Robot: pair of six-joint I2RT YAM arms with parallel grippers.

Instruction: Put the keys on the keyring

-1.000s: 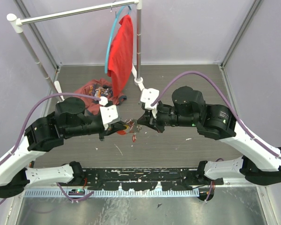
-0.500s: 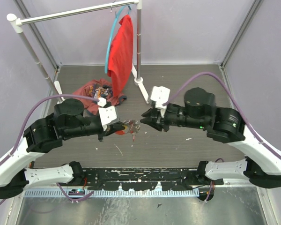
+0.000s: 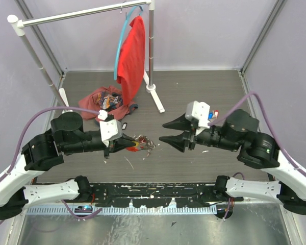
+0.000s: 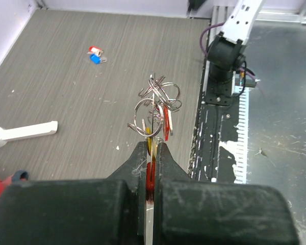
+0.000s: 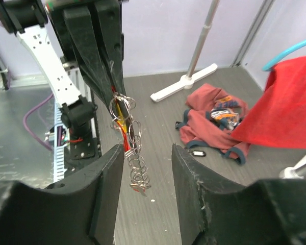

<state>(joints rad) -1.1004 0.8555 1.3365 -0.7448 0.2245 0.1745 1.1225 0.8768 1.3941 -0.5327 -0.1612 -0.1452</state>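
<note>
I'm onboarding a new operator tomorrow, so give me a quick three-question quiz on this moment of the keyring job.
1. True or false: the right gripper is shut on a key.
2. Which gripper clamps the keyring? A: left gripper. B: the right one. C: neither.
3. Fill in: the loose red and blue keys lie on the ____.
Key: 1 false, its jaws stand open and empty. 2 A. 3 table.
</note>
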